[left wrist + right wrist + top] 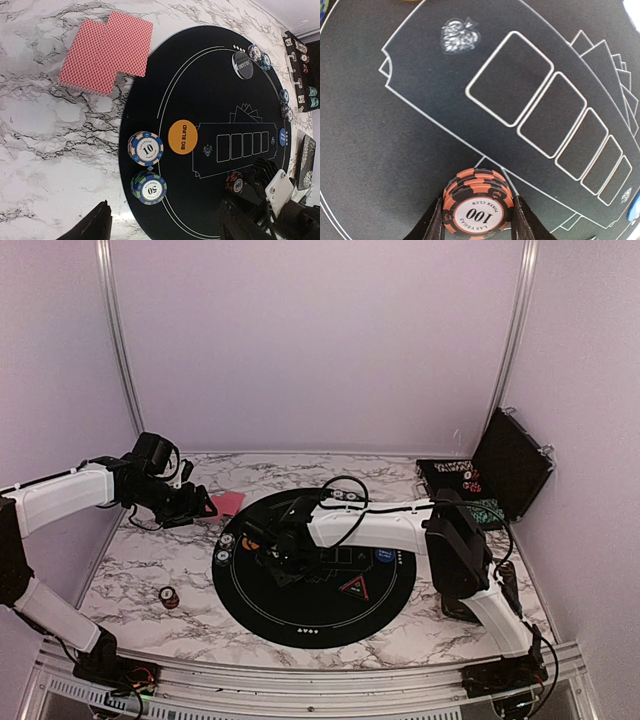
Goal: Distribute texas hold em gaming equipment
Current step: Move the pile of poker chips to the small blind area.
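Observation:
My right gripper [477,220] is shut on an orange-and-black "100" chip stack [477,206] low over the round black mat [380,130], left of its centre [280,565]. My left gripper [167,231] is open and empty, hovering over the mat's left edge. Below it stand a blue-cream "10" stack [145,148], a green-blue "50" stack [149,187] and the orange "BIG BLIND" button [182,136]. Two pink-red-backed cards [106,50] lie on the marble left of the mat. A blue button [383,557] and a triangle marker [355,587] lie on the mat's right half.
A dark round dealer button [242,65] and more chip stacks [260,56] sit at the mat's far edge. One red chip stack [170,597] stands on the marble at front left. The open black floral case [510,462] with chips stands at back right.

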`<action>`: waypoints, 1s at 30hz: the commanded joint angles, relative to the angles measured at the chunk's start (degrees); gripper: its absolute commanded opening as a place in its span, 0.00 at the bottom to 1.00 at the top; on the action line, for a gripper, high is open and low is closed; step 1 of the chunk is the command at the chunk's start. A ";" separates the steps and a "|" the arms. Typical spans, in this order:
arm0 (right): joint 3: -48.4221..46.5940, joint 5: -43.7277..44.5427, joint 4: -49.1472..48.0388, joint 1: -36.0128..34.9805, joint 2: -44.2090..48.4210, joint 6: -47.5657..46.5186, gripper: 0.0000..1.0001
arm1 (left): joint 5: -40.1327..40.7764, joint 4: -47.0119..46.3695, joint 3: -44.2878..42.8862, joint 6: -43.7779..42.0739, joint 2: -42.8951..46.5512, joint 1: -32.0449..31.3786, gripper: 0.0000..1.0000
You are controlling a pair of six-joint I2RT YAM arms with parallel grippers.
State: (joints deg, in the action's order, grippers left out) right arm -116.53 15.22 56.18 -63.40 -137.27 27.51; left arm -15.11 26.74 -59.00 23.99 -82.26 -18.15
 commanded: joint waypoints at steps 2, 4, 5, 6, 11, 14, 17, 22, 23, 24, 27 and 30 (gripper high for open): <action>0.45 3.13 3.48 1.81 -1.22 1.09 0.29 | -0.97 -1.36 0.55 -0.91 0.16 0.34 0.75; 1.21 3.12 3.54 2.41 -0.98 1.44 0.28 | -0.98 -1.35 0.64 -0.98 0.02 0.34 0.75; 1.74 3.08 3.38 2.66 -0.72 1.60 0.28 | -1.12 -1.35 0.71 -1.05 -0.01 0.31 0.75; 2.34 3.14 3.14 2.97 -0.49 1.67 0.28 | -1.12 -1.34 0.77 -1.05 -0.07 0.31 0.75; 4.96 3.27 2.39 4.69 0.52 2.24 0.28 | -1.15 -1.42 0.86 -1.23 -0.26 0.32 0.75; 7.16 3.38 1.65 5.89 1.51 2.61 0.28 | -1.33 -1.35 0.82 -1.23 -0.44 0.31 0.75; 8.86 3.54 1.18 6.90 2.47 2.89 0.28 | -1.43 -1.37 0.82 -1.31 -0.55 0.31 0.75; 11.78 3.50 -0.03 8.16 3.62 3.25 0.28 | -1.49 -1.36 0.90 -1.43 -0.84 0.32 0.75; 12.22 3.45 -0.17 8.38 3.85 3.39 0.28 | -1.41 -1.40 0.91 -1.42 -0.83 0.32 0.75; 12.88 3.41 -0.31 8.64 4.06 3.49 0.28 | -1.43 -1.40 0.91 -1.41 -0.83 0.31 0.75; 14.85 3.33 -1.07 9.23 5.20 3.84 0.28 | -1.50 -1.35 0.99 -1.40 -1.03 0.31 0.75; 16.71 3.40 -1.54 9.86 6.31 4.26 0.28 | -1.51 -1.35 0.99 -1.40 -1.16 0.37 0.75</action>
State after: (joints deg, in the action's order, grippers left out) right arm -103.66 16.16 50.59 -55.61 -130.34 30.61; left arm -16.03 26.24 -58.72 23.31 -82.48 -18.15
